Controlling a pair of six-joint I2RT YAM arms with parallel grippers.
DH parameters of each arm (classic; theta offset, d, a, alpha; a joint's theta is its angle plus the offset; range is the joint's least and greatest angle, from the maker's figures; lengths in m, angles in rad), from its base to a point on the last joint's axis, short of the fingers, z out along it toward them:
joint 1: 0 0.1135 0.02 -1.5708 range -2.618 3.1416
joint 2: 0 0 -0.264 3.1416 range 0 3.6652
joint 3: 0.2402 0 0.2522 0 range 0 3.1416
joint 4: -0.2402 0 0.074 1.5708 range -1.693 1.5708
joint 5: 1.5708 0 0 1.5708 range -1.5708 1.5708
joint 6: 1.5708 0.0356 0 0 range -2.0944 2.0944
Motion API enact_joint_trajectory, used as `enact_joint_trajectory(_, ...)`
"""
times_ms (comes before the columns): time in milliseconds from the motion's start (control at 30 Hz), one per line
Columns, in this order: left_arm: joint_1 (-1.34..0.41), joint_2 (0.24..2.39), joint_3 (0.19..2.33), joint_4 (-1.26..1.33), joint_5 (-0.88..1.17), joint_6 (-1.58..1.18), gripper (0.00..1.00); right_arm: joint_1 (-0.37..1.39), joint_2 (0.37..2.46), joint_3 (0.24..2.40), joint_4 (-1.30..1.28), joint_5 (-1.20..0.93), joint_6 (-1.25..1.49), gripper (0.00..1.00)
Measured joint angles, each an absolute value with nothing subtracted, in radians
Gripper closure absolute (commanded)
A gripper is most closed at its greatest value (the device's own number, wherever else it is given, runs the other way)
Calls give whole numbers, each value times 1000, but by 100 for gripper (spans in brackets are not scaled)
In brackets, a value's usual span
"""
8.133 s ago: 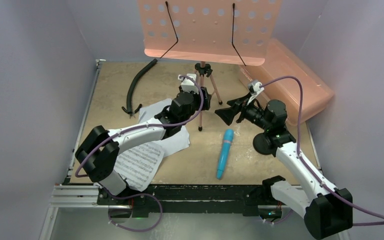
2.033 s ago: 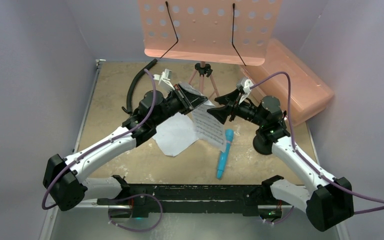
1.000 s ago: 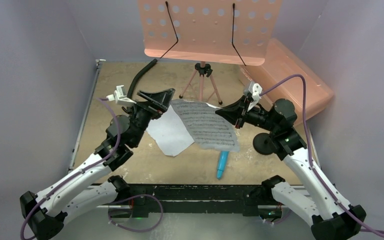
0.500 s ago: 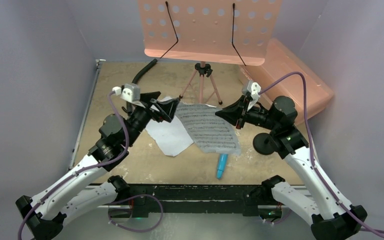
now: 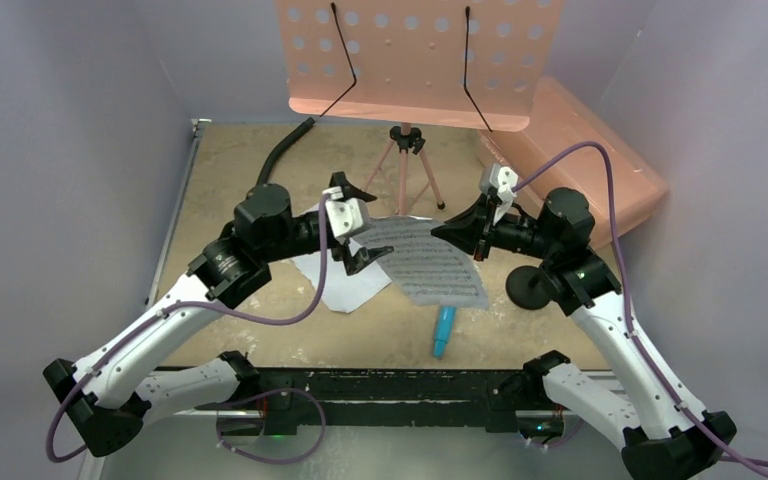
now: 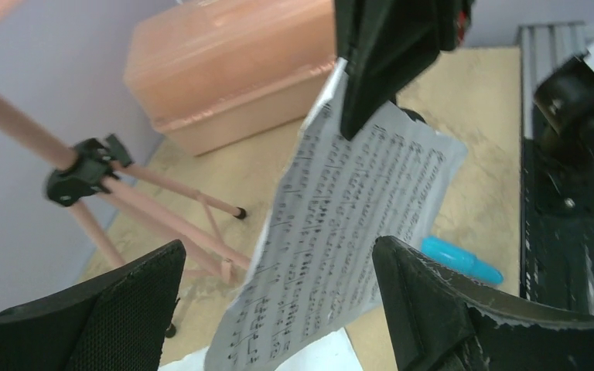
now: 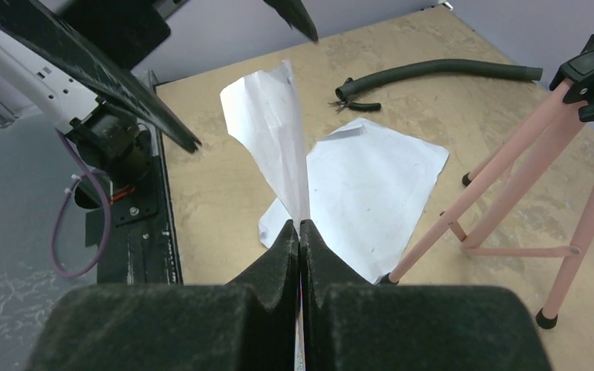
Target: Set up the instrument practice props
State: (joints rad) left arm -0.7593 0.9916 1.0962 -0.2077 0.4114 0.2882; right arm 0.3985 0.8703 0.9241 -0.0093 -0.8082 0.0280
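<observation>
The pink music stand [image 5: 415,60] rises at the back on its tripod legs [image 5: 400,170]. My right gripper [image 5: 457,232] is shut on the top edge of one sheet-music page [image 5: 435,262], which hangs tilted above the table. In the right wrist view the page [image 7: 278,131] rises from the pinched jaws of the right gripper [image 7: 300,228]. My left gripper [image 5: 372,228] is open, with its jaws on either side of that page's left edge and not touching it [image 6: 340,224]. The second page [image 5: 338,285] lies flat below. The blue microphone [image 5: 443,330] lies partly under the held page. The black mic stand [image 5: 527,288] sits by the right arm.
A curved black hose [image 5: 278,160] lies at the back left. A large translucent pink box [image 5: 580,160] stands along the right wall. The stand's tripod legs [image 7: 510,154] spread just behind both grippers. A black rail [image 5: 380,385] runs along the near edge.
My left arm has swung right and rolled its wrist, bringing its open jaws up to the hanging page's left edge. The right gripper keeps holding the page in nearly the same place.
</observation>
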Motion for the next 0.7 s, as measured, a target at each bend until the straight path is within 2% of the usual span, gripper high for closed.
enact_joint_trajectory(133,-760,1059,1111,-248,490,336,14,398,870,926,-22,-823,21,100)
enact_joint_trajectory(367,-775,1163,1159,-273,489,352,15,398,870,929,-41,-836,3,100)
enact_joint_trajectory(700,-789,1157,1161,-270,445,369,14,398,868,929,-64,-837,-18,100)
